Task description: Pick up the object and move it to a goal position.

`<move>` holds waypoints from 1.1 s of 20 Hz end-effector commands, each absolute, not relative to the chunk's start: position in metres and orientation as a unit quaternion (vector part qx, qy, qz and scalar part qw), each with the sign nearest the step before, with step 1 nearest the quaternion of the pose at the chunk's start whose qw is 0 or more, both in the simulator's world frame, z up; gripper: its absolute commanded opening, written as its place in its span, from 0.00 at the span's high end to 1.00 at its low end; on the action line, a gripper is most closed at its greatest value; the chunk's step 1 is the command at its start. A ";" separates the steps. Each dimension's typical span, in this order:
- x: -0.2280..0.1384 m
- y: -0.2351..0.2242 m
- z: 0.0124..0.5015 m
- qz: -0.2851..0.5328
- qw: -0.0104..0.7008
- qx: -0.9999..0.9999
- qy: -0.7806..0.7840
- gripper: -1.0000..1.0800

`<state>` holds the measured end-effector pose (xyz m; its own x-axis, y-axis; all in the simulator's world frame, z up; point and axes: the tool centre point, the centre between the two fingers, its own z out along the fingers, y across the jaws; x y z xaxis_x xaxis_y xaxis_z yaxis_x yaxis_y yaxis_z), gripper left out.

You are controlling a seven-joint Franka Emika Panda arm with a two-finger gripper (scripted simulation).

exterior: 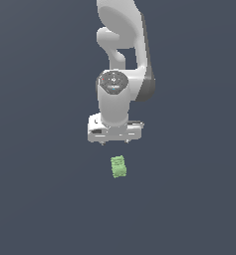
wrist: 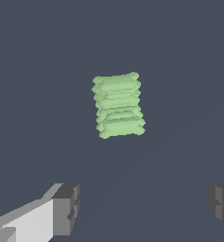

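Observation:
The object (exterior: pixel 118 167) is a small light-green, bumpy, ridged block lying on the dark grey surface. It also shows in the wrist view (wrist: pixel 118 105), with its ridges stacked across it. My white gripper (exterior: pixel 114 142) hangs above the surface, just behind the block in the exterior view, apart from it. Its two fingers (wrist: pixel 66 208) are spread wide with nothing between them. The fingertips are barely visible in the exterior view under the white hand.
The white arm (exterior: pixel 122 60) rises out of the exterior view's top. The dark grey surface (exterior: pixel 40 199) spreads in every direction with nothing else in view.

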<state>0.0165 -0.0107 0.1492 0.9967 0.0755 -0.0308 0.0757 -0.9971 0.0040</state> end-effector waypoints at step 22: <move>0.077 0.004 0.104 -0.001 0.000 0.996 0.094 0.04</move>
